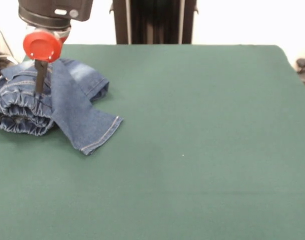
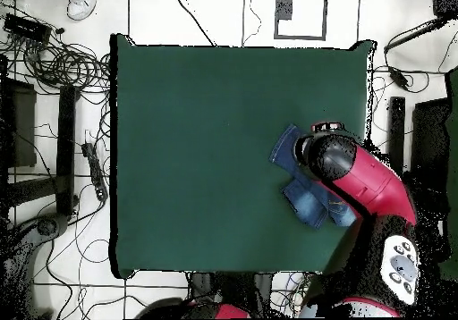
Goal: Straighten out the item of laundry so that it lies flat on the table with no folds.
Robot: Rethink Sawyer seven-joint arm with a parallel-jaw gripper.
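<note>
While the jeans (image 1: 52, 102) lie bunched in a heap near the far left corner of the table (image 1: 202, 150) in the front view, one hemmed leg sticks out toward the middle and lies fairly flat, its stitched cuff nearest the camera. Thick rolled folds with pale stitching pile up at the left edge of the heap, close to the table's side. The gripper (image 1: 40, 82) comes straight down from the red and black wrist onto the top of the heap, a dark finger touching the denim; whether the fingers are spread or pinching cloth cannot be told. From overhead, the arm (image 2: 367, 178) covers much of the jeans (image 2: 300, 178), which sit by the table's right edge.
</note>
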